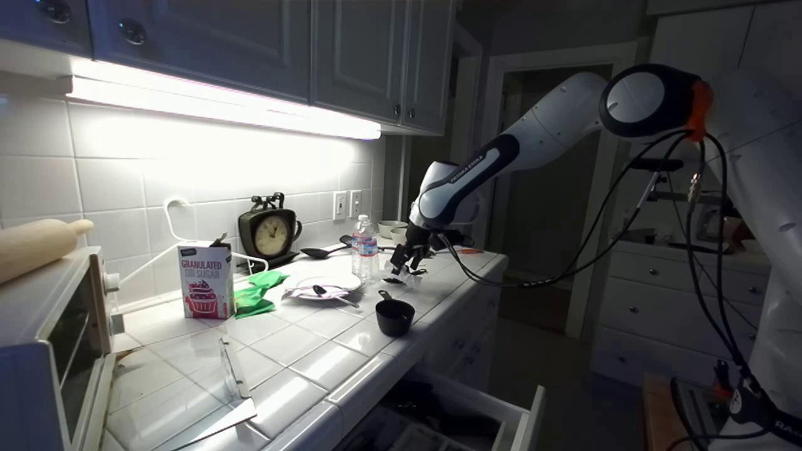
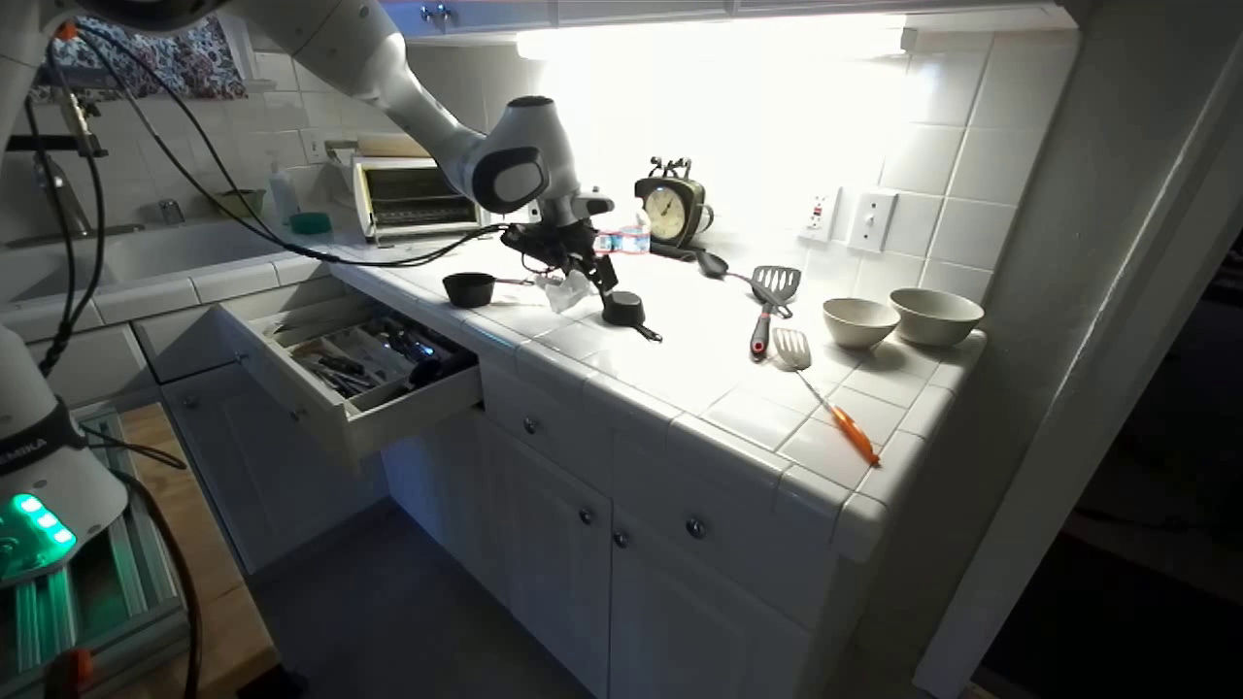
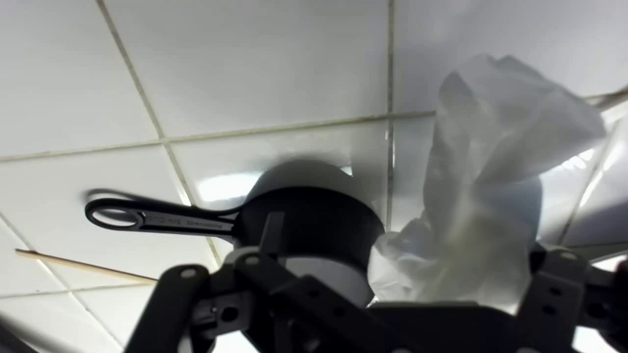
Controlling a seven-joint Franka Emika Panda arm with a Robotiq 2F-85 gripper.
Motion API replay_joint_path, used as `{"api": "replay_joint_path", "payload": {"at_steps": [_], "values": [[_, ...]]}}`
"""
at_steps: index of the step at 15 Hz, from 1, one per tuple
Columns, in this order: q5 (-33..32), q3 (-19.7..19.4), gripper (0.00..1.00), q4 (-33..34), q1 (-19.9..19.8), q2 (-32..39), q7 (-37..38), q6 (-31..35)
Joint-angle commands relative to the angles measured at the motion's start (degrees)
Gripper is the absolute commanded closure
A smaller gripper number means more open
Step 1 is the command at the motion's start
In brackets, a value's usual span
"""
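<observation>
Same counter [image 2: 680, 374] from opposite ends in both exterior views, wrist view close above tiles [image 3: 255, 68]

The measuring cup [image 3: 314, 223] appears smooth matt plastic, the wad [image 3: 471, 245] crumpled and paper-like, the countertop [image 3: 274, 73] glossy tile, the rolling pin [image 1: 37, 247] wood.

This is a kitchen. It has a sink [image 2: 184, 254] and a little oven [image 2: 413, 202] with a rolling pin [image 1: 37, 247] on top. A sugar box [image 1: 207, 285] and two bowls [image 2: 859, 327] sit on the counter [image 2: 738, 400].
</observation>
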Motion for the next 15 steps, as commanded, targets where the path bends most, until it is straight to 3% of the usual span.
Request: {"api": "replay_joint_path", "payload": {"at_steps": [1,7,15], "values": [[-1.17,0.86,0.0,-1.73,-1.64,-1.72,-6.98,-0.07],[4.63,7.44,0.0,-4.19,-5.41,-5.05,-13.84,-2.7],[11.9,10.11,0.0,-7.86,-3.47,-10.52,-13.95,-9.32]]}}
